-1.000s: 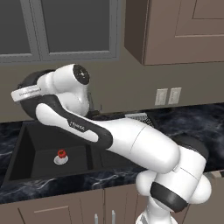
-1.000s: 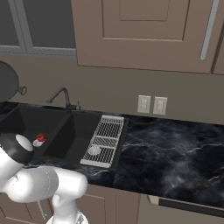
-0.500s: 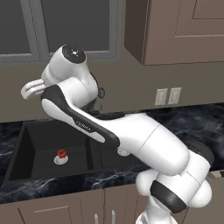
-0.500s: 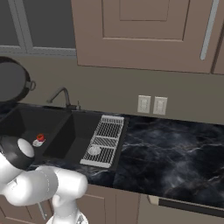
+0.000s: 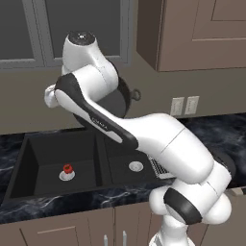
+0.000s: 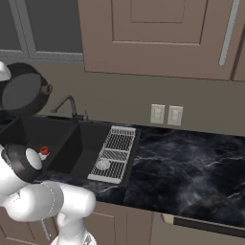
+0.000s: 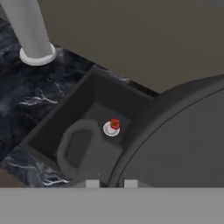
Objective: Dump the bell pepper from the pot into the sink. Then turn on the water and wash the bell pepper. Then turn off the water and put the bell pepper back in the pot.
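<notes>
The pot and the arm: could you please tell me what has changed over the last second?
The arm has swung the pot, gripped at its rim by the shut hand, up and over toward the right, tipped on edge above the sink. The bell pepper stays on the left basin's drain; the wire rack and faucet are unchanged.

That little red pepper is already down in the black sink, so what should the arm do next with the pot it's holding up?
Probably set the wide dark grey pot down on the counter. The tiny red bell pepper already sits on the drain in the matte black sink, while the pot hangs tilted in the air, gripped, and the faucet needs a free gripper.
</notes>
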Motion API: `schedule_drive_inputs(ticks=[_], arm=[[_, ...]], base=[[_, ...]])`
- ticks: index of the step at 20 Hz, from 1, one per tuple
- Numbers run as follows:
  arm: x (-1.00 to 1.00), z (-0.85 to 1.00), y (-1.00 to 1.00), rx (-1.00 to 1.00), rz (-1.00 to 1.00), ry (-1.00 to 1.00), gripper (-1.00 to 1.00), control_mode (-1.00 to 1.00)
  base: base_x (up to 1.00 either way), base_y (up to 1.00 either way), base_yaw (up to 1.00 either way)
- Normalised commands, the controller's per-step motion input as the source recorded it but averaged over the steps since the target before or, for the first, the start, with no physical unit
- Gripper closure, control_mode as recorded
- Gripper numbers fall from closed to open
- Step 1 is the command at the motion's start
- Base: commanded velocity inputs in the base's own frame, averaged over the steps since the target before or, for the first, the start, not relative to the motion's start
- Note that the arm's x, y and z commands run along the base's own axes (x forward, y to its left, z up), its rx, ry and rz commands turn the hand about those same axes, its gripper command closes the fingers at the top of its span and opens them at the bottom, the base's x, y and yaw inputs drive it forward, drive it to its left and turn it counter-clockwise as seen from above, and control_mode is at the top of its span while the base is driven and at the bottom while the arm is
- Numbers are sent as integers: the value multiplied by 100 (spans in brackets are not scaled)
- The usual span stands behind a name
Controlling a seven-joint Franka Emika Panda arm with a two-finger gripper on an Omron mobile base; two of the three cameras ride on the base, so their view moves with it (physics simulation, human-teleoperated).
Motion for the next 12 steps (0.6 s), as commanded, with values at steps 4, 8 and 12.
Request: schedule_drive_inputs(ticks=[4,8,12], arm=[[0,-8,-65,-19,-10,20,100,-100],[0,-10,-65,-18,-10,21,100,-100],[0,-15,-64,-18,-11,23,100,-100]], base=[[0,0,0],[0,0,0],[0,0,0]])
